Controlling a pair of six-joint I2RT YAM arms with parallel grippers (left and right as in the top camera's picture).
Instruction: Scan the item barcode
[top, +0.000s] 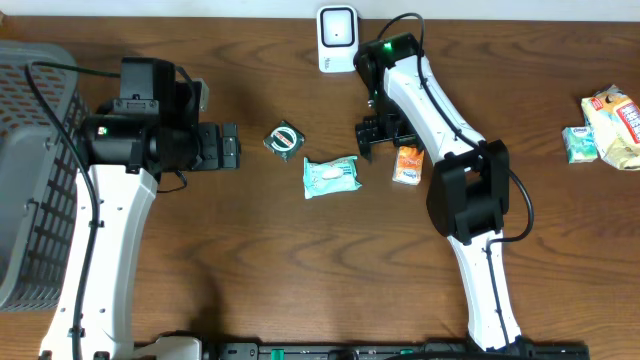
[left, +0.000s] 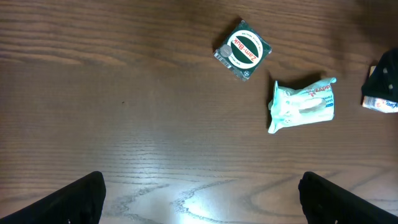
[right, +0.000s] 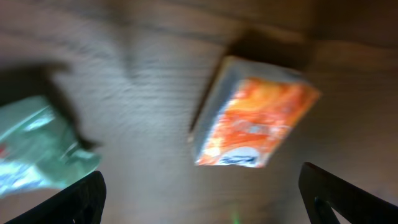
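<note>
The orange box (top: 407, 165) is lying flat on the worktop (top: 250, 260), its long axis running roughly from near edge to far edge. It is sitting just beside the right hand (top: 364, 140), which is gaping wide and holding nothing (its wrist view is blurred). The left hand (top: 230, 147) is gaping empty too.

One wooden table (top: 300, 270) carried everything. Two robot arms were counted: one left arm (top: 110, 220) and one right arm (top: 440, 120). There was one grey mesh basket (top: 30, 120) and one white barcode scanner (top: 337, 38). Five small packaged goods lay out: one green Zam-Buk packet (top: 284, 139), one pale green wipes pack (top: 331, 176), one orange carton (top: 407, 165), one small green pack (top: 578, 143) and one yellowish snack bag (top: 615, 120). Three lay mid-table, two at the right edge.
</note>
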